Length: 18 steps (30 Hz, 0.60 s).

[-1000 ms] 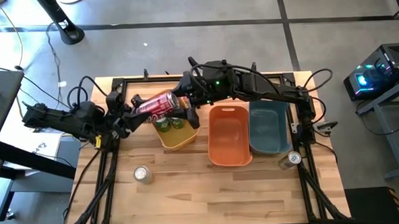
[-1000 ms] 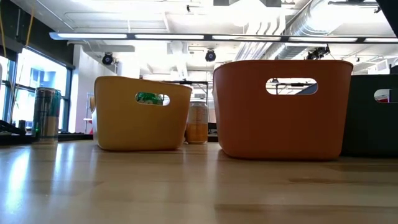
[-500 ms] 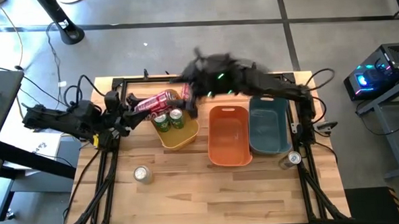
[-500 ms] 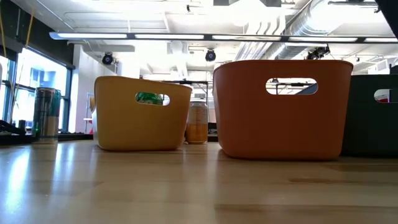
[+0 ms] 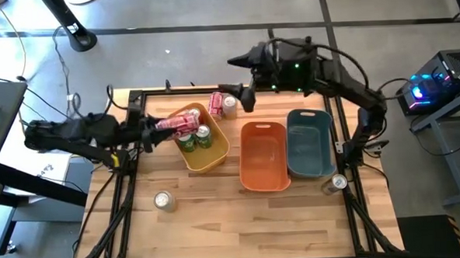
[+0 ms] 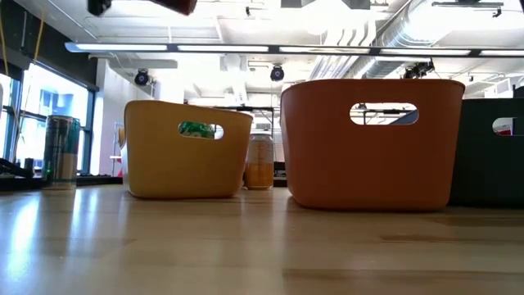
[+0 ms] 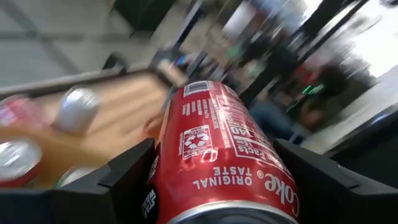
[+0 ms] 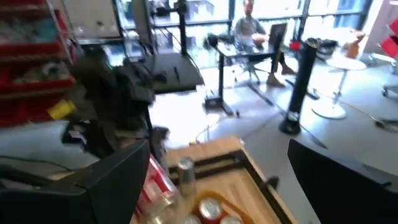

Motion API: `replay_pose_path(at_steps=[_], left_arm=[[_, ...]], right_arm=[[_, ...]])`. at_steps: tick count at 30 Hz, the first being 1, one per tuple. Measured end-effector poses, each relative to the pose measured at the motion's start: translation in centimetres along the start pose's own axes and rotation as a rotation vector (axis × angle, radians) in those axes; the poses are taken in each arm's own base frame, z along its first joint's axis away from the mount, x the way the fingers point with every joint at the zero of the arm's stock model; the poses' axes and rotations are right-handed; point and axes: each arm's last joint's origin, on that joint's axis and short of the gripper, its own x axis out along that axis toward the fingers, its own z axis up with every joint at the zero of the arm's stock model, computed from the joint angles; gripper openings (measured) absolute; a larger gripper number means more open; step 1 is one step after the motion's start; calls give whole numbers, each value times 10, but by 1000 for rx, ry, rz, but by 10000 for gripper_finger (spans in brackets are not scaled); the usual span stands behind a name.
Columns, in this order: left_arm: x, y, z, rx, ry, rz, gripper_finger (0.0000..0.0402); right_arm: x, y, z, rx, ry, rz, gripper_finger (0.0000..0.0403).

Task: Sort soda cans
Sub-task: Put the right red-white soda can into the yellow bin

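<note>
My left gripper (image 5: pixel 154 132) reaches in from the table's left and is shut on a red soda can (image 5: pixel 180 121) above the yellow bin (image 5: pixel 215 154). Its top just shows in the low view, with the red can (image 6: pixel 168 5). Two green cans (image 5: pixel 195 137) stand inside that bin. Two more cans (image 5: pixel 223 104), one of them red, stand near the far edge. One can (image 5: pixel 164 199) stands on the near left of the table, another (image 5: pixel 338 182) at the right edge. My right gripper (image 5: pixel 243 97) hangs open over the far edge, apart from all cans. My left gripper pinches the red can's body (image 7: pixel 217 143) between its two fingers (image 7: pixel 127 183), one on each side. The fingers come level from the table's left and the can lies along them. It is lifted clear, lying on its side over the yellow bin's far left rim.
An orange bin (image 5: pixel 265 174) and a teal bin (image 5: pixel 313 166) stand side by side to the right of the yellow one. The near half of the wooden table (image 5: pixel 249 221) holds only the two single cans. In the low view an amber can (image 6: pixel 259 161) shows between the bins.
My right gripper has drawn away from the red can, rising and moving toward the far edge and the right. The can has stayed in my left gripper, which has come down a little, so it now shows at the top of the low view.
</note>
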Motion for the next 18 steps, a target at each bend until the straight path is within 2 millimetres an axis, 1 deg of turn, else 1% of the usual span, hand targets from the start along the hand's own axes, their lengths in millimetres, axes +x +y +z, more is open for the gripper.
replay_pose_path(at_steps=[2,4,6,7,10,14,18], left_arm=[[1,-6,12,11,112,97,284],[7,-8,18,66,270,230,284],[20,-9,19,116,432,322,284],[29,-10,18,137,507,342,284],[59,-6,8,210,702,357,284],[103,2,-11,291,851,387,284],[127,11,-26,363,971,404,284]], right_arm=[[1,-2,-3,-1,28,-9,378],[8,-2,-10,-4,68,-13,378],[10,-2,-12,-6,79,-12,378],[9,-3,-10,-3,68,-13,378],[3,-6,-6,1,50,-20,378],[9,-6,-13,-7,104,-22,378],[6,-6,-12,-8,106,-17,378]])
